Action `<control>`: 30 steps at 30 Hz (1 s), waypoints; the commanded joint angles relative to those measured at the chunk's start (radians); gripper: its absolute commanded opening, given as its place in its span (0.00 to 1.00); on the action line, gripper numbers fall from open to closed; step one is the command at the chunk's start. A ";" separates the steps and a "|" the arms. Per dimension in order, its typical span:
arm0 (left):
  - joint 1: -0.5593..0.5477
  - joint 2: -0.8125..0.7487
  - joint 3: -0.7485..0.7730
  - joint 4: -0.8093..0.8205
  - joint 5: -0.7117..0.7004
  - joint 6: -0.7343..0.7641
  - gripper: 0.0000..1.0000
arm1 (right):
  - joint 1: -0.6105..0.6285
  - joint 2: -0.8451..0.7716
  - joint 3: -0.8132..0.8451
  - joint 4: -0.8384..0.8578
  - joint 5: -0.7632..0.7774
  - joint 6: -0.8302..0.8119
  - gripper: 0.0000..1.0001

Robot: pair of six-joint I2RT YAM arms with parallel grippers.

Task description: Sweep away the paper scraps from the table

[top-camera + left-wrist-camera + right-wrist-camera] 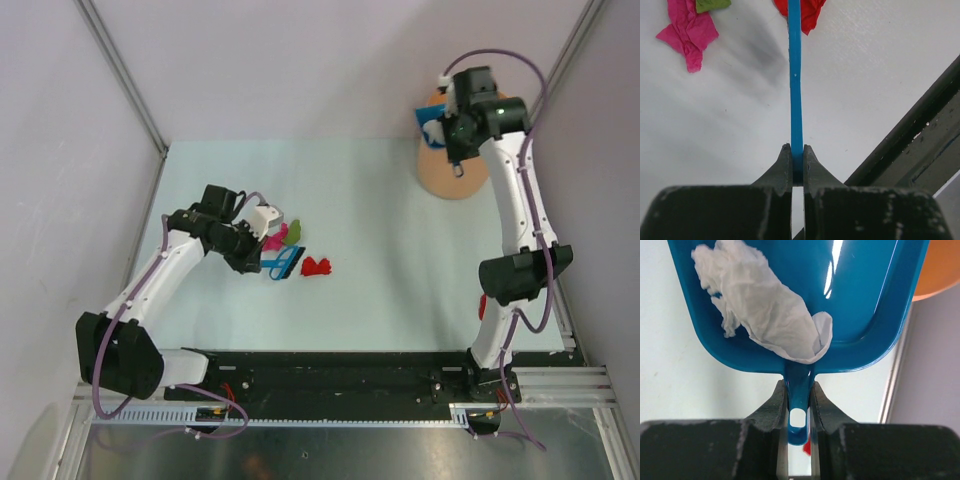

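Three paper scraps lie together on the table [390,290]: red [318,266], magenta [275,238] and green [296,230]. My left gripper [258,258] is beside them, shut on a thin blue brush [283,265]. In the left wrist view the brush [796,90] runs from the gripper [796,148] up to the red scrap [807,12], with the magenta [687,35] and green [712,5] scraps at upper left. My right gripper [799,386] is shut on the handle of a blue dustpan [865,300], which holds a white paper wad [765,310].
The right gripper [442,135] holds the dustpan [432,128] over an orange round container [455,175] at the table's back right. The black base rail [920,145] lies along the table's front edge. A small red thing [482,305] sits by the right arm.
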 commanded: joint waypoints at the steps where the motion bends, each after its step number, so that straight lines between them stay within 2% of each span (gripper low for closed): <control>1: 0.003 -0.027 -0.007 0.022 0.015 0.024 0.00 | -0.140 0.056 0.160 0.053 -0.050 -0.089 0.00; 5: 0.003 -0.027 -0.003 0.022 0.014 0.019 0.00 | -0.171 0.082 0.165 0.218 0.113 -0.215 0.00; 8: 0.003 -0.034 -0.003 0.024 0.009 0.018 0.00 | -0.170 0.080 0.101 0.405 0.375 -0.382 0.00; 9: 0.003 -0.037 -0.003 0.024 0.007 0.018 0.00 | -0.167 0.064 0.064 0.464 0.429 -0.495 0.00; 11: 0.003 -0.038 -0.006 0.024 0.004 0.016 0.00 | -0.161 0.039 -0.068 0.689 0.575 -0.623 0.00; 14: 0.002 -0.043 -0.009 0.025 -0.002 0.016 0.00 | -0.156 -0.005 -0.236 1.028 0.664 -0.934 0.00; 15: 0.003 -0.046 -0.009 0.025 -0.005 0.016 0.00 | -0.156 -0.016 -0.267 1.105 0.668 -1.004 0.00; 16: 0.002 -0.049 -0.011 0.025 -0.006 0.018 0.00 | -0.156 -0.034 -0.305 1.251 0.669 -1.070 0.00; 17: 0.002 -0.052 -0.011 0.025 -0.008 0.021 0.00 | -0.155 -0.045 -0.373 1.313 0.660 -1.221 0.00; 19: 0.003 -0.055 -0.011 0.028 -0.006 0.024 0.00 | -0.148 -0.062 -0.454 1.553 0.642 -1.379 0.00; 20: 0.003 -0.055 -0.009 0.025 -0.005 0.022 0.00 | -0.145 -0.073 -0.520 1.625 0.617 -1.502 0.00; 22: 0.002 -0.054 -0.006 0.025 -0.003 0.022 0.00 | -0.139 -0.081 -0.568 1.763 0.593 -1.609 0.00; 23: 0.002 -0.054 -0.006 0.025 -0.003 0.021 0.00 | -0.138 -0.088 -0.592 1.794 0.565 -1.684 0.00; 27: 0.003 -0.063 -0.011 0.027 -0.005 0.022 0.00 | -0.135 -0.107 -0.692 1.839 0.513 -1.799 0.00; 30: 0.002 -0.075 -0.018 0.025 -0.008 0.029 0.00 | -0.139 -0.113 -0.715 1.871 0.487 -1.826 0.00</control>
